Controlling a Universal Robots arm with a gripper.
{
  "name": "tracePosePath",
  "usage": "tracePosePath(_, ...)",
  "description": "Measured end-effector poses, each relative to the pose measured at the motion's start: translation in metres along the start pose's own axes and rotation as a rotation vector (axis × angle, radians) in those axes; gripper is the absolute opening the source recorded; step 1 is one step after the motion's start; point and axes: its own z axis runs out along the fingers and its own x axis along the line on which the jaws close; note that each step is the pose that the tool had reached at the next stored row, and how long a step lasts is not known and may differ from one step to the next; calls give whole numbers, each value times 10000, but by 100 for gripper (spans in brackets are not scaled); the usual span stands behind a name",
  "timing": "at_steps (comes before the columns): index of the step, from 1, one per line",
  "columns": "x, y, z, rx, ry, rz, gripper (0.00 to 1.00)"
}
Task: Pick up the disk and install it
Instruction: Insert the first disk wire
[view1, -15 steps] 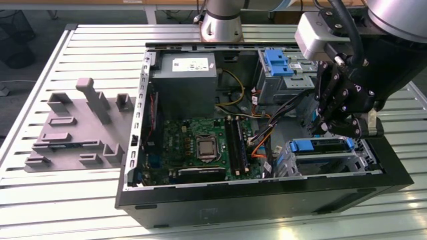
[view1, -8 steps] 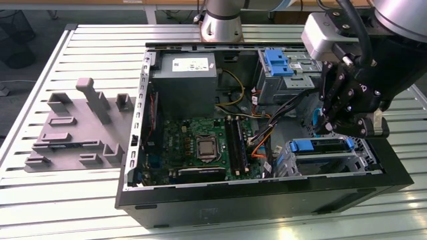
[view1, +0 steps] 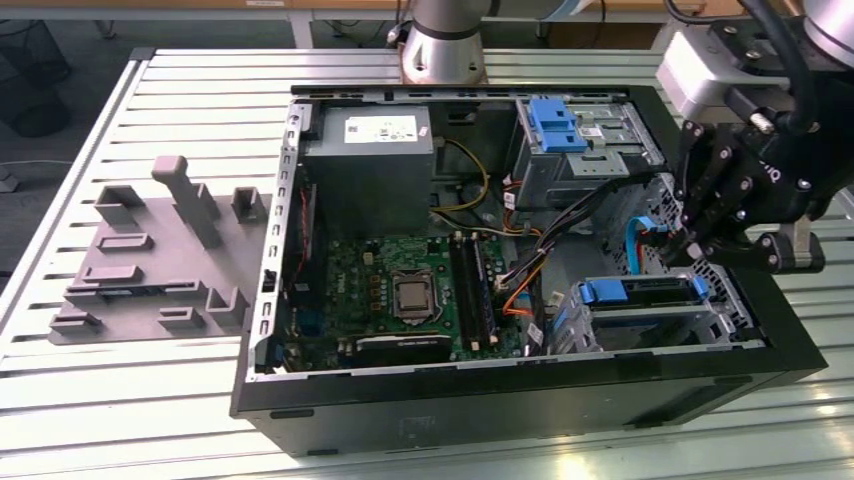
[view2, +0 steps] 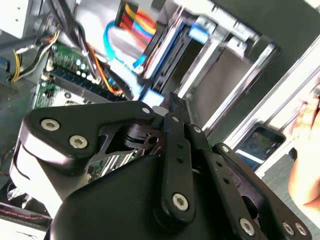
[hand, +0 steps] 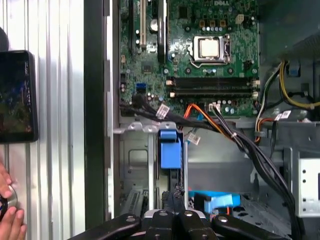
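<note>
Blue carrier bracket around the disk (view1: 638, 291), seated in the silver drive cage (view1: 667, 320) at the near corner of the open computer case (view1: 534, 395), on the exterior view's right. Seen edge-on in the first wrist view as a blue tab (hand: 170, 149) standing between the cage walls. Black end effector (view1: 691, 240) just above this cage, closed, with the fingers (view2: 172, 107) pressed together and nothing visible between them. Cannot tell if the tips touch the disk. Second blue bracket (view1: 554, 124) in the upper bay, well apart. Grey power supply (view1: 370, 150) at the far side of the case, green motherboard (view1: 400, 290) below it with orange and black cables (hand: 220, 127) running towards the cage. Grey moulded fixture (view1: 147, 250) on the slatted metal table (view1: 160, 400), beside the case on the exterior view's left. In the first wrist view, a person's hand (hand: 7, 207) and a dark phone (hand: 17, 95) on the table outside the case wall
</note>
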Motion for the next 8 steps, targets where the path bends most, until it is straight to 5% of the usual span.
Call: tracePosePath(8, -66, -188, 18, 0, -1, 1, 11)
